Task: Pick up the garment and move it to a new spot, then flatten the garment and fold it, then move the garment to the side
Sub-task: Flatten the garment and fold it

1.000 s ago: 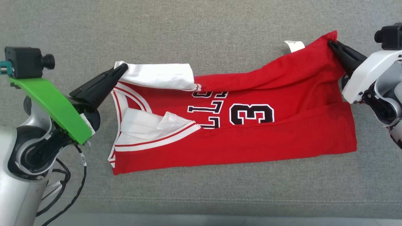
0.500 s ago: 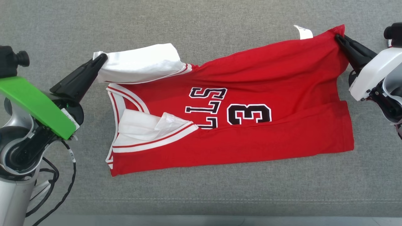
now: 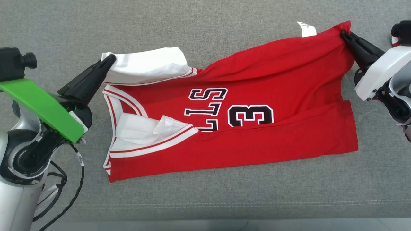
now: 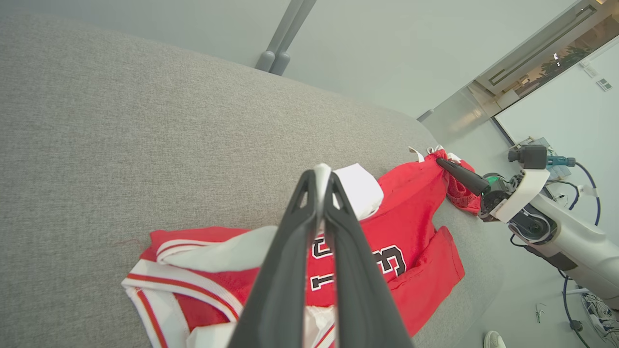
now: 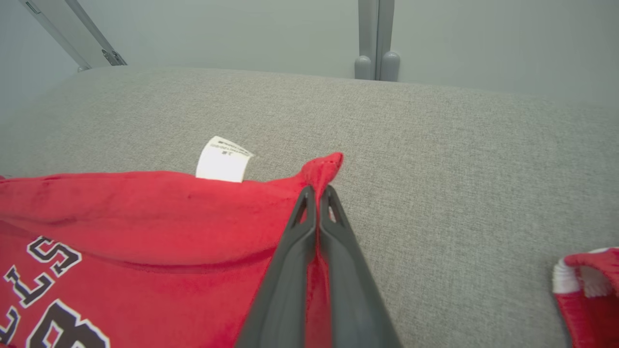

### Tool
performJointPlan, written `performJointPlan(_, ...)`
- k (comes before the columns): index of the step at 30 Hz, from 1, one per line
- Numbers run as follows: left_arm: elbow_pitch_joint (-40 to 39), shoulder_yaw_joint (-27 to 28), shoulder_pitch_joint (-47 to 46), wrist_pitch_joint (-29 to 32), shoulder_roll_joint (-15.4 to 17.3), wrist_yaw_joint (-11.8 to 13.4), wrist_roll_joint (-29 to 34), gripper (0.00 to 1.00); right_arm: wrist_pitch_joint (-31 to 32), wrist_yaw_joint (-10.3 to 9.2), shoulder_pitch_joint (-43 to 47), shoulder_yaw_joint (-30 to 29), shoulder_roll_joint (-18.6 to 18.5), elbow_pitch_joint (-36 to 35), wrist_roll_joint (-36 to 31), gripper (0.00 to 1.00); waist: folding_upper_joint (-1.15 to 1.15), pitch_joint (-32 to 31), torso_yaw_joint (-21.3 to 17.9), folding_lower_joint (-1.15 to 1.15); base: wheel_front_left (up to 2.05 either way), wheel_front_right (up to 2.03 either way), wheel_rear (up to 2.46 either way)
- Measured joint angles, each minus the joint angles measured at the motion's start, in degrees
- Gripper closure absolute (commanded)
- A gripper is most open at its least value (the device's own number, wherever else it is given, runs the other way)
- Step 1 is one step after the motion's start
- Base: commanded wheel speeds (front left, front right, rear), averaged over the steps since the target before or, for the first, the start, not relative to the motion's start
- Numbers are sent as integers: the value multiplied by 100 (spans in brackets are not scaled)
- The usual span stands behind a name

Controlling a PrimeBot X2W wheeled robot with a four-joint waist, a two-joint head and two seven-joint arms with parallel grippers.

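1. Red jersey (image 3: 257,141) lies on grey upholstery (image 3: 205,29), its far edge drawn back since a second ago, uncovering the lettering (image 3: 205,110).
2. Left gripper (image 3: 110,59): jaws clamped on the white shoulder (image 3: 147,65). Right gripper (image 3: 344,34): jaws clamped on a hem corner (image 3: 346,25).
3. Folding appears under way.

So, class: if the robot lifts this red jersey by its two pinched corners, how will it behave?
Probably floppy: the jersey creases and sags between the left gripper and right gripper. Likely light: small pinches hold its corners. It may cling to the textured cushion.
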Motion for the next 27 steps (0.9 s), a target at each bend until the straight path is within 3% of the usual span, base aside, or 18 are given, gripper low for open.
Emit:
performJointPlan(11, -274, 179, 92, -125, 40, 2, -9, 100, -470, 0, 92, 37, -88, -268, -5, 100, 0, 68, -57, 0, 0, 0, 0)
performJointPlan(27, -466, 182, 1228, -479, 46, 1, 36, 100, -998, -12, 883, 38, -304, -555, -142, 100, 0, 176, -79, 0, 0, 0, 0)
